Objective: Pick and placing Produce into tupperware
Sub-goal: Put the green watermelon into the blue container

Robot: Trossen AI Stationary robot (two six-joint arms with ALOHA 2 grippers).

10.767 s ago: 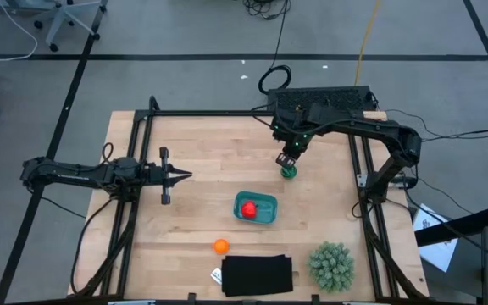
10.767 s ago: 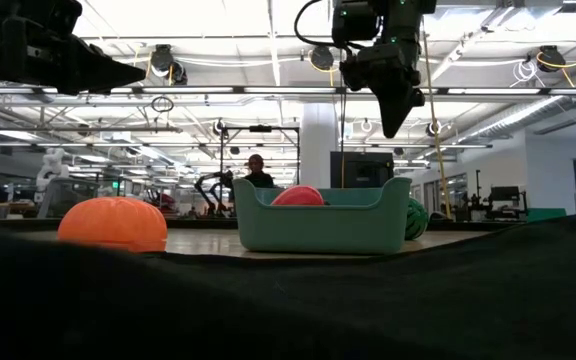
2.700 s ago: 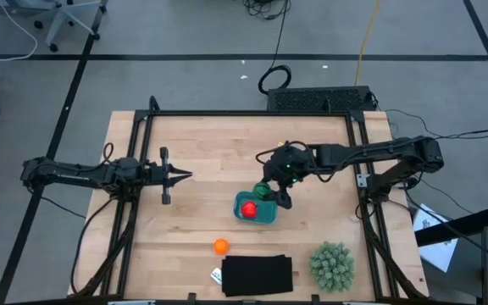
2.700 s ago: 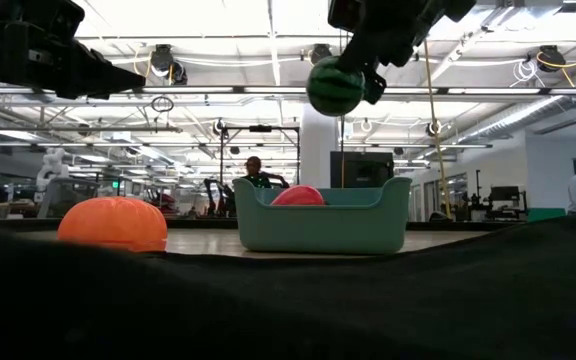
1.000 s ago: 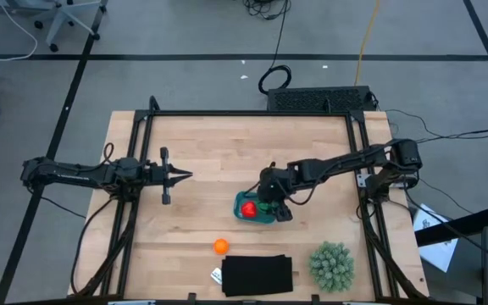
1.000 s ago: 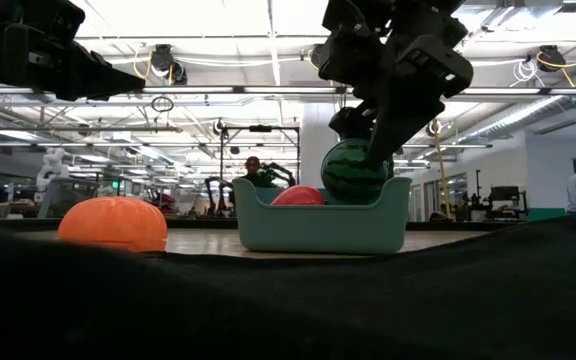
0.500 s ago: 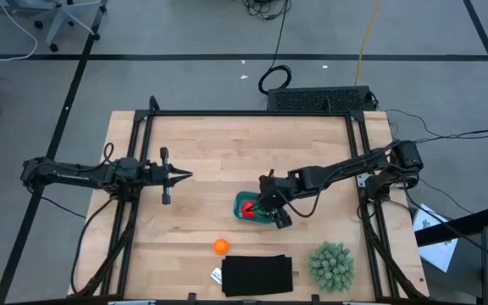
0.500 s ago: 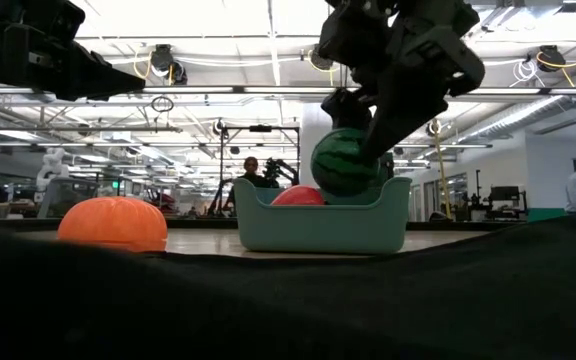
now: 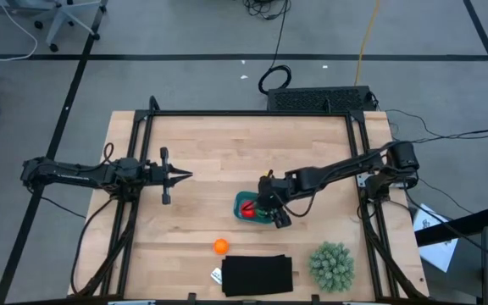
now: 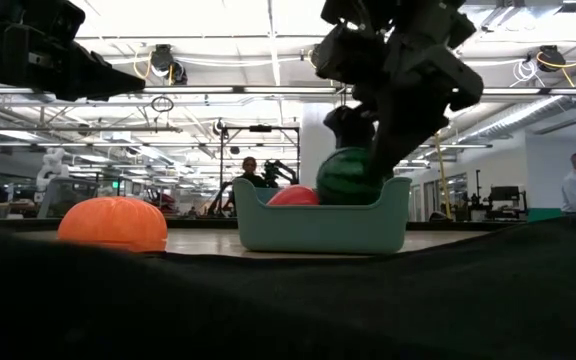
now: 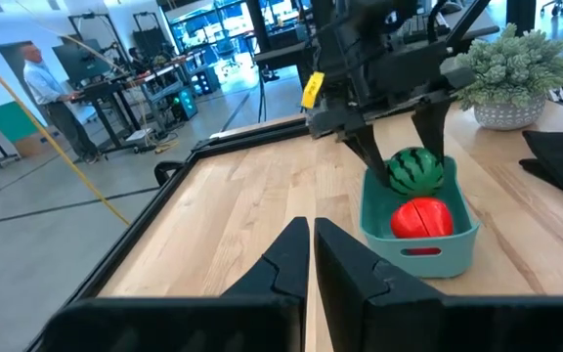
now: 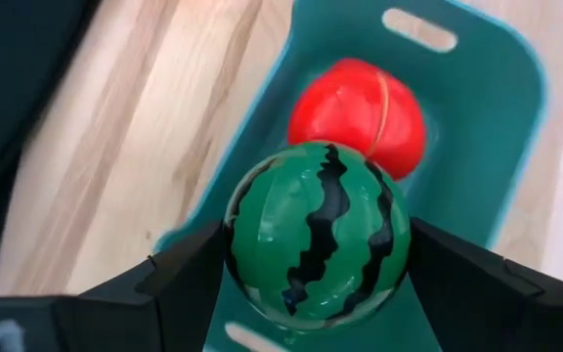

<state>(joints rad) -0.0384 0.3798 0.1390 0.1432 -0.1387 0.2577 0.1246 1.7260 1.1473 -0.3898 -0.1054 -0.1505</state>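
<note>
The teal tupperware (image 9: 265, 222) stands on the table right of centre, with the red fruit (image 9: 246, 211) lying in it. My right gripper (image 9: 266, 208) is over it, shut on the dark green striped fruit (image 12: 316, 235). In the low view this green fruit (image 10: 348, 178) is partly sunk behind the tupperware's wall (image 10: 323, 228). The orange fruit (image 9: 219, 246) rests on the table nearer the front edge. My left gripper (image 9: 185, 175) hovers shut over the table's left half, holding nothing. My right gripper pinches the green fruit by its two opposite sides (image 12: 238, 244) between its two fingers (image 12: 179, 279). The fingers slant down from the table's right side. The fruit hangs inside the tupperware's rim next to the red fruit (image 12: 360, 108); whether it touches the bottom is hidden.
A black flat rectangle (image 9: 257, 275) lies at the front edge, a pale-green spiky plant ball (image 9: 330, 264) at the front right. A metal frame (image 9: 227, 113) borders the table. People stand in the room beyond the table.
My right gripper has shifted a good way toward the table's near edge over the tupperware, now shut on the green fruit.
</note>
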